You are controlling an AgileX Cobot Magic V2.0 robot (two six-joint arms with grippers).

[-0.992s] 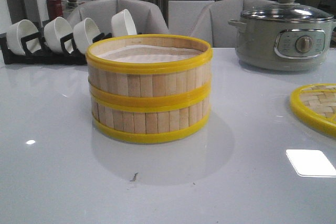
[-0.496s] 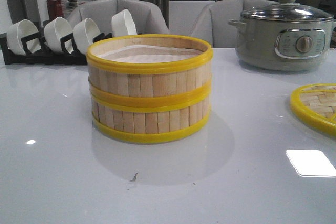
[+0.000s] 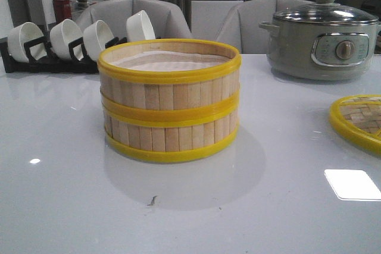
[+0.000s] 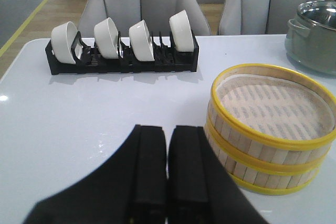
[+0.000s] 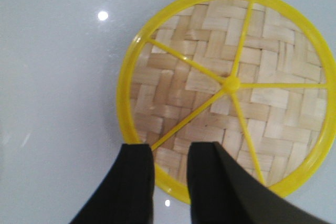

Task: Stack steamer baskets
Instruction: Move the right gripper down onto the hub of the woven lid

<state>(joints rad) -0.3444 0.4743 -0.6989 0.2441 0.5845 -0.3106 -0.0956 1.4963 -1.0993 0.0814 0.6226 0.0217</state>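
Two steamer baskets stacked at mid-table; both grippers clear of them.

White table (image 3: pixel 71 206): glossy, carries all items. Steamer baskets (image 3: pixel 169 99): one seated squarely on the other, rims aligned, whitish liner visible in the top one, standing centre of the table. Electric pot (image 3: pixel 322 37): lidded, far right, well apart from the stack. Bowl rack (image 3: pixel 56 46): black, far left, four white bowls tilted in it. Woven lid (image 5: pixel 226 85): flat on the table at right, ribs up. Left gripper (image 4: pixel 167 169): fingers pressed together, holding nothing, beside the stack. Right gripper (image 5: pixel 170 179): narrow gap between fingers, empty, over the lid's rim.
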